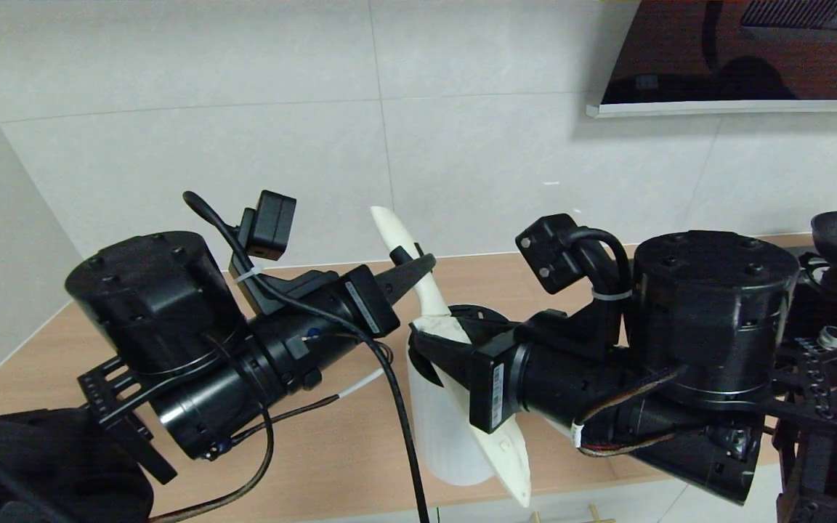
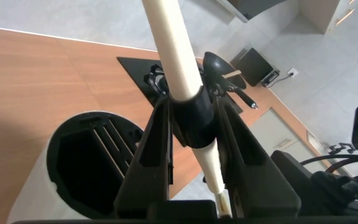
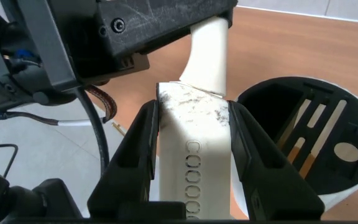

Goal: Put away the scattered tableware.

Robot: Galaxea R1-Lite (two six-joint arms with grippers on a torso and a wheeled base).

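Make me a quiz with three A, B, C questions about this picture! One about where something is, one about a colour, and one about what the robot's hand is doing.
1. Where does the white holder stand?
A. on the wooden counter
B. on the floor
C. on a wall shelf

2. What colour is the knife?
A. red
B. green
C. white

3. What is the left gripper doing?
A. hanging open and empty
B. shut on the knife's handle
C. holding a cup

Answers:
1 A: the holder's base sits on the wood.
2 C: the handle and blade look white in every view.
3 B: its jaws clamp the round handle, while the right gripper grips the flat blade end.
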